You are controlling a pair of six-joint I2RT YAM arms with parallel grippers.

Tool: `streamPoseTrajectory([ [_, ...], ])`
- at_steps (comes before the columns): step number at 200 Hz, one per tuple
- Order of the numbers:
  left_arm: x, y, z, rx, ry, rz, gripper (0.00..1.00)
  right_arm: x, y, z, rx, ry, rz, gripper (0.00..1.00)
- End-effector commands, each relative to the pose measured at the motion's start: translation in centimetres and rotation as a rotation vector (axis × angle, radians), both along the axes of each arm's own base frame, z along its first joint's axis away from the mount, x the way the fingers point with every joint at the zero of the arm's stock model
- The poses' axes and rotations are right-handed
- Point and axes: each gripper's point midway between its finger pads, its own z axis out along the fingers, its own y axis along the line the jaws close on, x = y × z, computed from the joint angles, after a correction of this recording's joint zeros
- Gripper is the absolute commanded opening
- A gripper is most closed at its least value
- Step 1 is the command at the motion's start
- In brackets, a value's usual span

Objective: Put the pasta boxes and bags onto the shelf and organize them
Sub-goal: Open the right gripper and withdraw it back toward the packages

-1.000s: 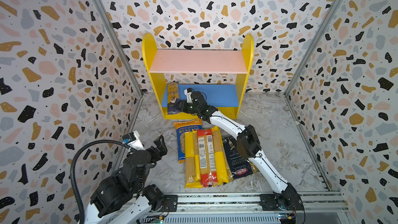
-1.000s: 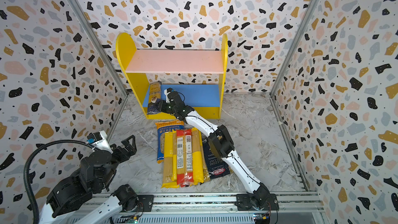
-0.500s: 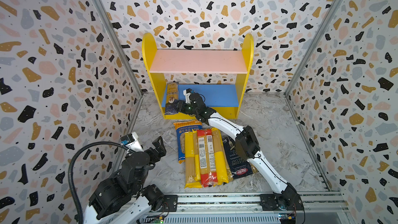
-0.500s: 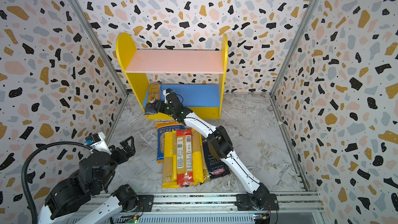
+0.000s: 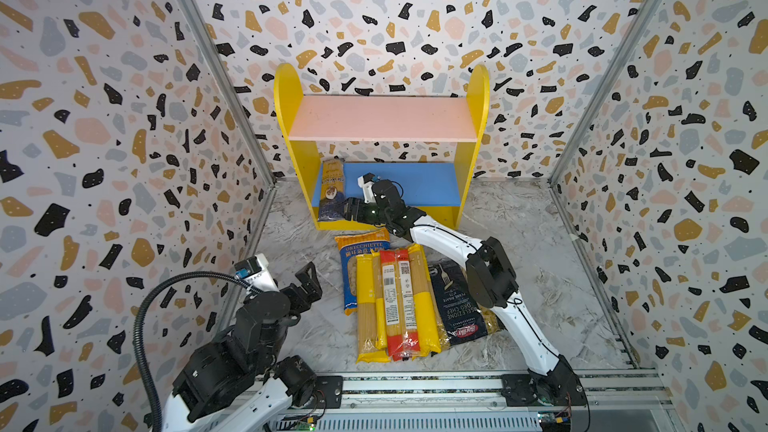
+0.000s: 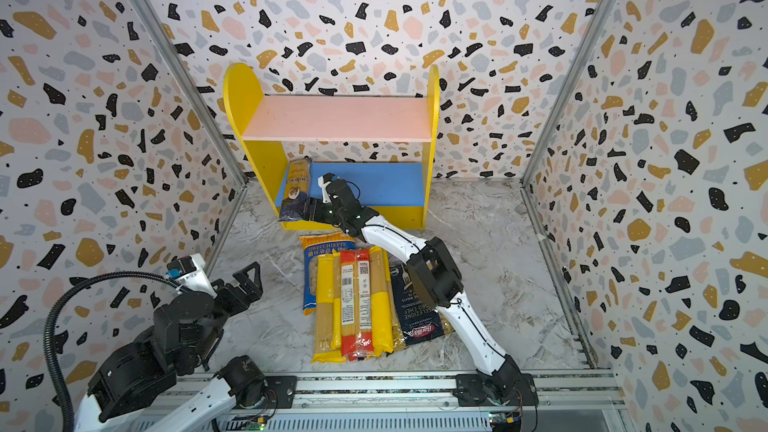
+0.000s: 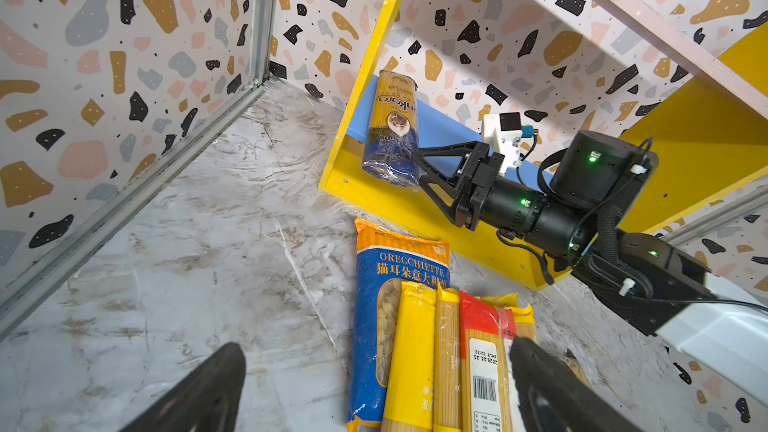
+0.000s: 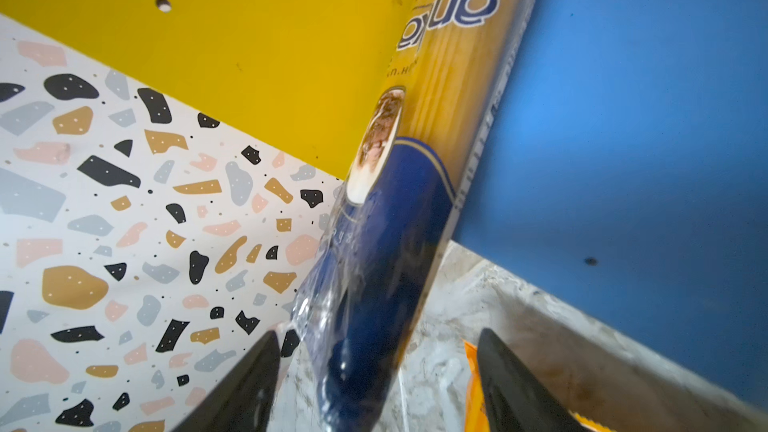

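Right gripper [image 5: 348, 210] of mine sits at the front left corner of the shelf [image 5: 286, 93], its jaws apart on either side of the near end of the dark blue and gold spaghetti pack [image 5: 331, 193]. In my right wrist view I see a gap between each finger and the wrapper, so I am not clamping it. That pack [image 8: 415, 160] lies lengthwise on the blue lower board [image 5: 424, 182], close against the left yellow side panel, with its dark blue end poking out past the front edge. The pink upper board [image 5: 382, 118] carries nothing.

My left gripper [image 5: 305, 284] hangs high by the left wall, jaws wide apart and holding nothing.

On the marble-patterned floor [image 5: 519, 243] in front of the shelf lies the Orecchiette bag [image 5: 361, 251]. Partly on top of it lie two yellow spaghetti packs [image 5: 368, 309] with a red spaghetti pack [image 5: 397, 305] between them. The navy Barilla bag [image 5: 453, 305] lies on the right, partly under my right arm.
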Motion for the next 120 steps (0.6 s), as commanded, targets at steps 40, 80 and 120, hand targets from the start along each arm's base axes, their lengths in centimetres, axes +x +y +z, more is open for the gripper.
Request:
streamPoseTrajectory([
  [40, 1.6, -3.1, -1.5, -0.028, 0.045, -0.076, 0.99, -1.1, -4.3, 6.7, -0.005, -0.148, -0.022, 0.79],
  [80, 2.2, -5.5, -4.6, -0.067, 0.117, -0.141, 1.00, -3.6, -9.1, 6.8, -0.066, -0.180, -0.050, 0.95],
  [120, 2.8, -8.5, -7.0, -0.117, 0.187, -0.227, 0.99, -7.0, -14.8, 6.0, -0.188, -0.202, -0.109, 0.98],
])
